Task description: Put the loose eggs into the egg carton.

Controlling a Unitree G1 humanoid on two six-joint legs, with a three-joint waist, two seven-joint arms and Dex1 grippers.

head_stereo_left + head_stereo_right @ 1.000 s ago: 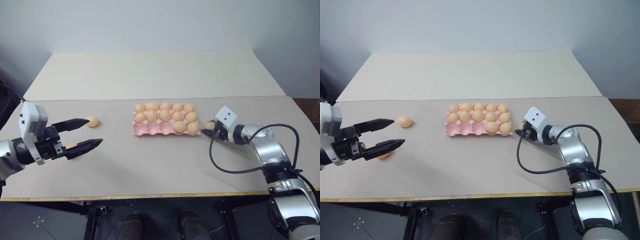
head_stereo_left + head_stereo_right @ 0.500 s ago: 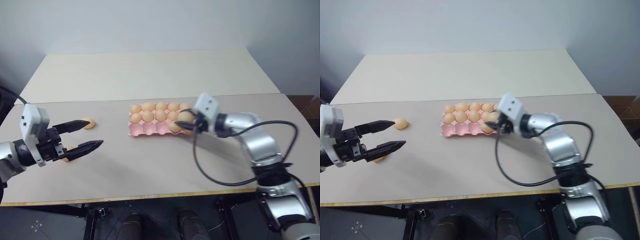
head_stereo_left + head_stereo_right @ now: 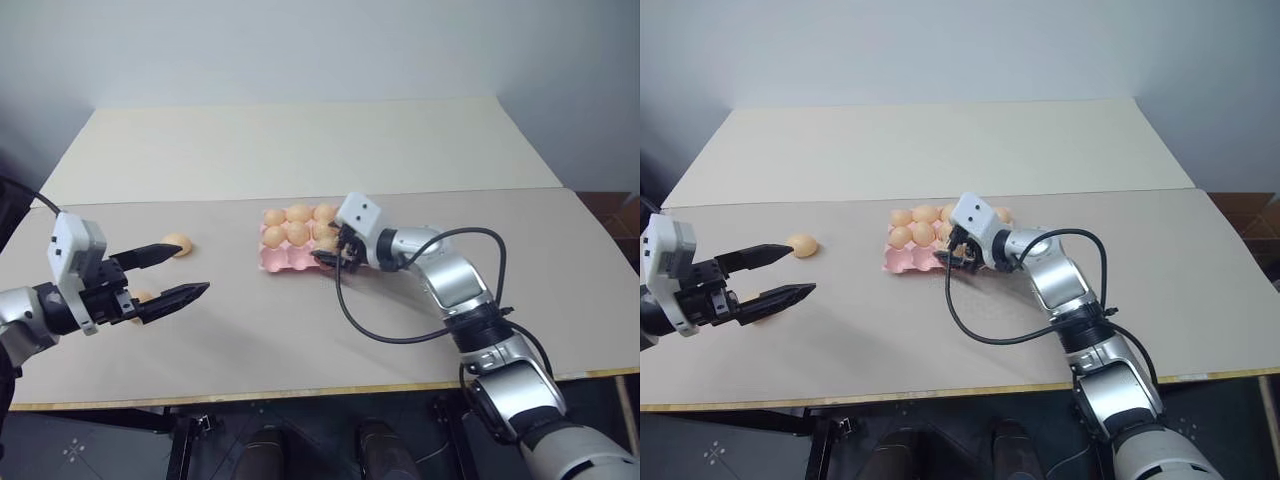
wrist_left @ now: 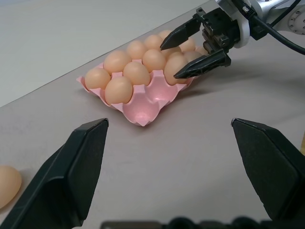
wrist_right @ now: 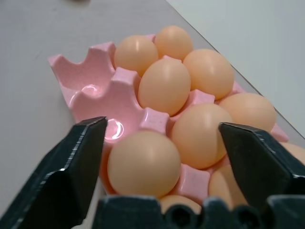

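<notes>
Your right gripper [image 3: 330,256] reaches from the right across the egg carton [image 4: 143,113], its forearm low and nearly level, pointing to the left over the near row. Its two black fingers [image 4: 183,32] stand wide apart and hold nothing; an egg [image 5: 144,163] sits in the cup of the carton just below and between them. The carton lies flat on the table [image 3: 300,330], and two cups at its near left end are bare.

Your left gripper [image 3: 172,273] hangs well to the left of the carton, pointing toward it, with its fingers spread wide and empty. One loose egg [image 3: 177,243] lies on the table left of the carton, just beyond the far finger. A second loose egg [image 3: 141,297] lies near the left gripper, partly hidden behind it.
</notes>
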